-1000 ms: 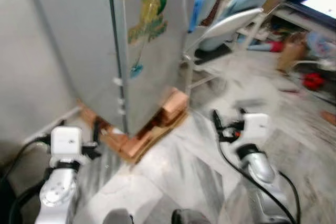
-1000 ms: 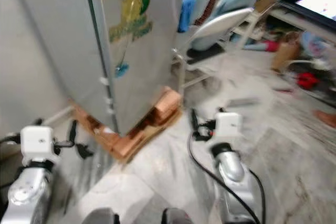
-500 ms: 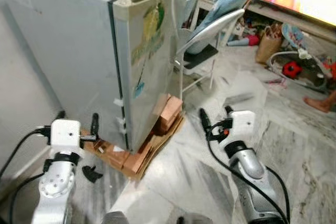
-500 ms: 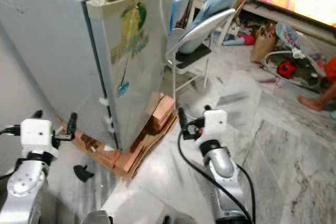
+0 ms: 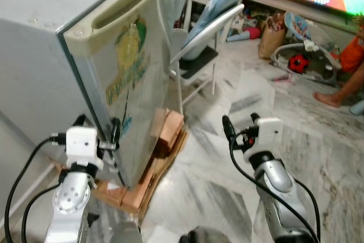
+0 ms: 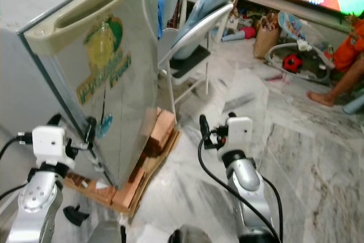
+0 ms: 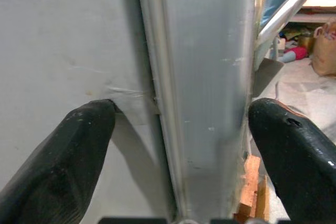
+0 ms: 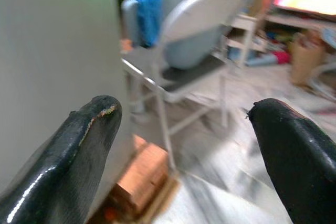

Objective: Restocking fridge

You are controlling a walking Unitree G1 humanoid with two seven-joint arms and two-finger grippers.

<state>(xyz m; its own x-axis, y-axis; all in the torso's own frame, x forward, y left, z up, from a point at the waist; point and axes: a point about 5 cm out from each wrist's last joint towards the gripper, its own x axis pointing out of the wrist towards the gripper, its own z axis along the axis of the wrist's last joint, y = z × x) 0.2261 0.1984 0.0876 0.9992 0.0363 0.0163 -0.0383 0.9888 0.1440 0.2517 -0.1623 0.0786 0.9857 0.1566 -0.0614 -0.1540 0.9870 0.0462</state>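
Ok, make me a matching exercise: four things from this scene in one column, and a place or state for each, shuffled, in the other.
Things:
1. fridge door
2. left gripper
3. right gripper
4. folding chair

Places or states:
A. open, held over the marble floor
B. shut
C. behind the fridge, pale blue cloth draped on it
D. open, at the door's edge

Pairs: 1-B, 2-D, 3-A, 4-C

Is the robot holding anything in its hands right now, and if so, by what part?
Nothing is held. The left hand is open, its fingers either side of the fridge door's edge without gripping it. The right hand is open over the floor.
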